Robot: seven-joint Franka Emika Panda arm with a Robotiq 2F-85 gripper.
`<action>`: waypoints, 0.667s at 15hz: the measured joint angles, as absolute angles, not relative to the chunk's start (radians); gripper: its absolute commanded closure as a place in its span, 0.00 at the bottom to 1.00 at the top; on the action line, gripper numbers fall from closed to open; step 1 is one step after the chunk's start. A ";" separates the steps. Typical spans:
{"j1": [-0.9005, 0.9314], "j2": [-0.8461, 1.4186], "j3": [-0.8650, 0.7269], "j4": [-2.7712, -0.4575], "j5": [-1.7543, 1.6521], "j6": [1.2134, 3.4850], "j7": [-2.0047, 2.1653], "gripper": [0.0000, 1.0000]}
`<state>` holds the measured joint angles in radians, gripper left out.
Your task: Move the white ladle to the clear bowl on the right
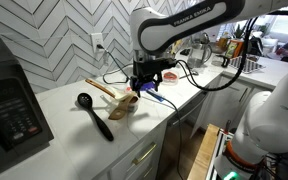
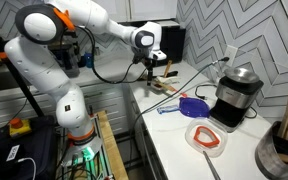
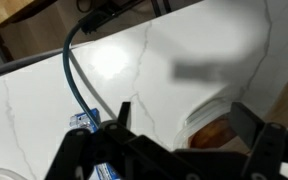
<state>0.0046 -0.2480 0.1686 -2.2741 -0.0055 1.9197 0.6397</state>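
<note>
My gripper (image 3: pixel 184 110) is open and empty. It hangs over the white counter just above the clear bowl (image 3: pixel 209 128), whose rim and a brownish content show between the fingers in the wrist view. In an exterior view the gripper (image 1: pixel 144 82) is above and right of the bowl (image 1: pixel 124 106). It also shows in an exterior view (image 2: pixel 152 68). Pale long handles (image 1: pixel 104 87) lie behind the bowl. I cannot tell the white ladle from the wooden spoons there.
A black ladle (image 1: pixel 94 113) lies left of the bowl. A blue utensil (image 2: pixel 189 105) lies on the counter by a black and silver appliance (image 2: pixel 236 95). A white and red ring-shaped thing (image 2: pixel 206 137) lies nearer. A black microwave (image 1: pixel 9 110) stands at the left. A blue cable (image 3: pixel 79 85) crosses the counter.
</note>
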 measured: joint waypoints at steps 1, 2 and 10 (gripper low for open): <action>0.002 -0.239 0.163 -2.268 0.005 1.924 0.664 0.00; 0.001 -0.236 0.154 -2.260 0.024 1.925 0.678 0.00; -0.012 -0.284 0.101 -2.270 0.123 2.056 0.708 0.00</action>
<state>-0.0118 -0.2845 0.1010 -2.2696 0.1229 2.0557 0.7083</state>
